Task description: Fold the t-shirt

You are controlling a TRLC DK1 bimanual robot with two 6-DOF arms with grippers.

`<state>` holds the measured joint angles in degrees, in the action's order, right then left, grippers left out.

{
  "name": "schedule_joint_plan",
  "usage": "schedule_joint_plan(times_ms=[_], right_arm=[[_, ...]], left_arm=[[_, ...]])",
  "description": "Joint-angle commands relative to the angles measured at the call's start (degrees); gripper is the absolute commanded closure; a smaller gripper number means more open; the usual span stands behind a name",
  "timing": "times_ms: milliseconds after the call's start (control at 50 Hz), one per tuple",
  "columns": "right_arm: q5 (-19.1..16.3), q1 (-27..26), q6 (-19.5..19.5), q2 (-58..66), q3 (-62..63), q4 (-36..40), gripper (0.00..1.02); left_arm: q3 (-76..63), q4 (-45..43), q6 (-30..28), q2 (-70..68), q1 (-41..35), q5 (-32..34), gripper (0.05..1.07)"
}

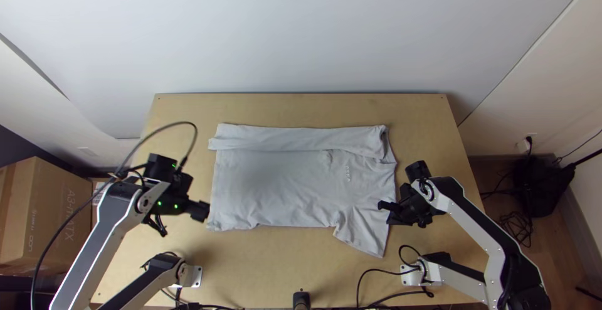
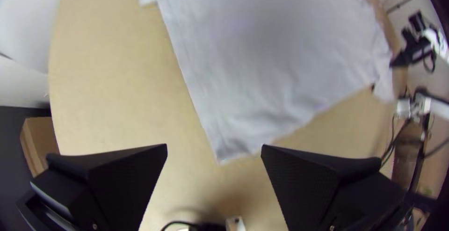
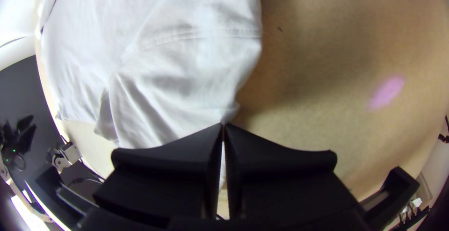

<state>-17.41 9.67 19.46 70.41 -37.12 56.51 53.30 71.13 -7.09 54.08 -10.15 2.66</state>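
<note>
Inspected on the light wooden table (image 1: 269, 266): pale grey fabric t-shirt (image 1: 276, 184), long axis parallel to the far edge, bottom hem toward the left edge, collar end toward the right. Noted along the far side: folded-over strip (image 1: 301, 138). Find near sleeve (image 3: 149, 95) angled toward the near edge. Find right arm's black two-fingered pincer (image 3: 223, 124) closed, apparently with a pinch of cloth at the sleeve's outer edge. Find left arm's matching pincer (image 2: 214, 147) wide and without cloth, just beside the near hem corner (image 2: 231, 149), clearly nearer to that end. Likely required next: close there, then fold toward the far edge, across the long axis.
</note>
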Motion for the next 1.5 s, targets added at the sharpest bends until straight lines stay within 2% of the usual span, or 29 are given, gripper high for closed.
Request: schedule_joint_plan(times_ms=[0, 180, 800, 980, 1000, 1100, 1240, 1360, 1420, 1480], right_arm=[[0.18, -0.36, 0.84, -1.68, -1.2, 1.5, 1.0], [0.18, -0.18, 1.98, -3.88, -2.16, 3.43, 1.0], [0.18, 0.0, 3.3, -7.57, -4.27, 5.98, 1.0], [0.18, -0.18, 3.21, -7.66, -5.15, 6.42, 1.0], [0.18, -0.18, 3.21, -7.75, -5.15, 6.51, 1.0], [0.27, -0.79, 3.04, -8.01, -5.68, 6.95, 1.0], [1.24, -4.13, 1.01, -7.57, -6.73, 7.56, 1.0], [6.07, -10.2, -1.89, -3.7, -7.88, 7.56, 1.0], [9.59, -13.54, -3.29, -1.42, -8.4, 7.56, 1.0], [12.75, -14.77, -3.56, 0.25, -9.02, 7.65, 1.0]], left_arm=[[-4.87, 3.66, -3.01, -0.47, -3.12, -1.07, 0.1], [-11.02, 2.17, -2.93, 1.11, -6.81, -4.24, 0.1], [-10.76, -6.89, -3.63, 18.69, -8.92, -3.71, 0.13], [-11.37, -11.54, -3.54, 20.71, -9.62, -2.74, 0.48], [-11.55, -12.25, -3.54, 20.71, -9.62, -2.74, 0.54], [-12.08, -13.92, -3.81, 20.53, -9.8, -2.83, 1.05], [-12.25, -12.51, -7.06, 17.9, -6.81, -2.83, 1.04], [-12.08, -10.84, -11.45, 14.38, -1.98, -2.83, 1.04], [-12.43, -10.66, -13.21, 13.15, 0.22, -2.83, 1.04], [-12.43, -9.79, -14.35, 12.54, 1.98, -2.83, 1.04]])
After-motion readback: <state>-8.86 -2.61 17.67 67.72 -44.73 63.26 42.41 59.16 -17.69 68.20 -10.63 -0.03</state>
